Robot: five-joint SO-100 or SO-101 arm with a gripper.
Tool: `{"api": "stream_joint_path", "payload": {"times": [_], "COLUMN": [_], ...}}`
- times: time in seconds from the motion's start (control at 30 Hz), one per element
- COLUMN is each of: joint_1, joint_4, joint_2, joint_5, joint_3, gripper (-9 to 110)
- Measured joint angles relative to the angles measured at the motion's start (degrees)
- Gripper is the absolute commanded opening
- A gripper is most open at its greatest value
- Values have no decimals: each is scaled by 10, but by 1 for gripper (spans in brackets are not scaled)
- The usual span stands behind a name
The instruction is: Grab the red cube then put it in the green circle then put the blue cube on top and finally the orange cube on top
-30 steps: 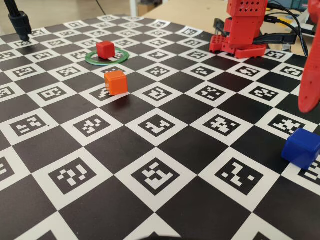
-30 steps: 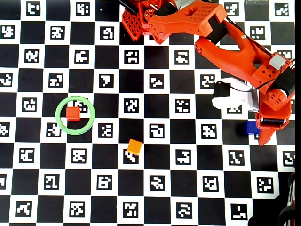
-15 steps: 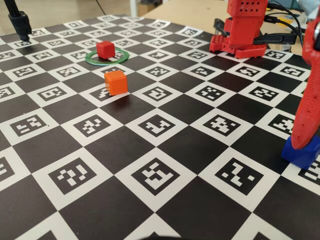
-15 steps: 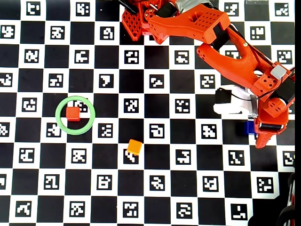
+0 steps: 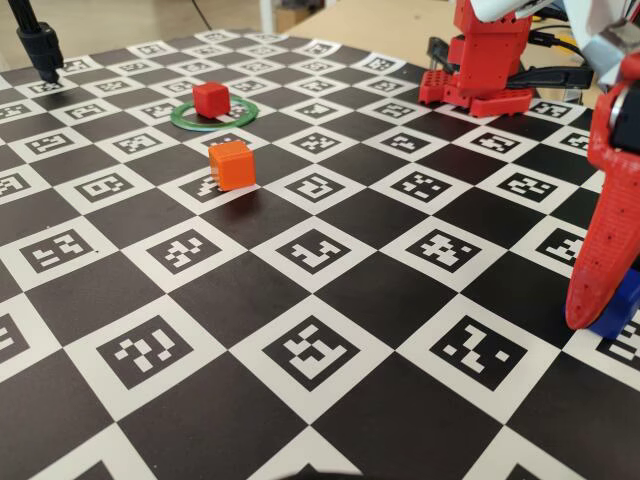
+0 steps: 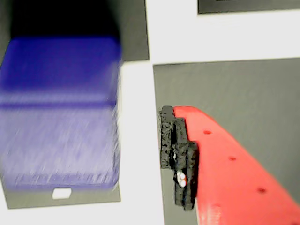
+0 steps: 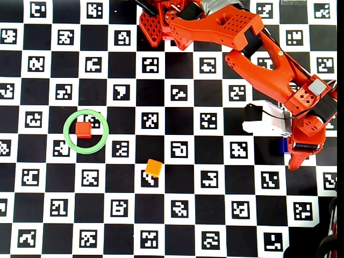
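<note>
The red cube (image 5: 210, 98) (image 7: 83, 129) sits inside the green circle (image 5: 246, 112) (image 7: 65, 133) at the far left of the board. Nearer the middle, the orange cube (image 5: 231, 165) (image 7: 153, 167) stands alone. The blue cube (image 5: 622, 306) (image 7: 282, 145) (image 6: 58, 112) rests at the right edge, mostly hidden by the arm. My gripper (image 5: 603, 312) (image 7: 288, 155) is down at board level around it and open. In the wrist view one padded finger (image 6: 176, 154) stands right of the cube with a white gap between; the other finger is out of frame.
The board is a black-and-white checker of printed markers. The red arm base (image 5: 480, 60) (image 7: 161, 21) stands at the back with cables (image 5: 565, 45) beside it. A black stand (image 5: 40, 45) rises at the far left corner.
The gripper has dropped from above the blue cube to board level beside it, now covering most of the cube. The red and orange cubes have not moved.
</note>
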Motion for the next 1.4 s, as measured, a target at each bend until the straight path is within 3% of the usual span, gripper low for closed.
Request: {"api": "stream_joint_path", "payload": {"times": [1.4], "joint_1": [6], "joint_4": [-37], "joint_2": [0], "joint_5": [-76], "joint_3": [20], "gripper": [40]}}
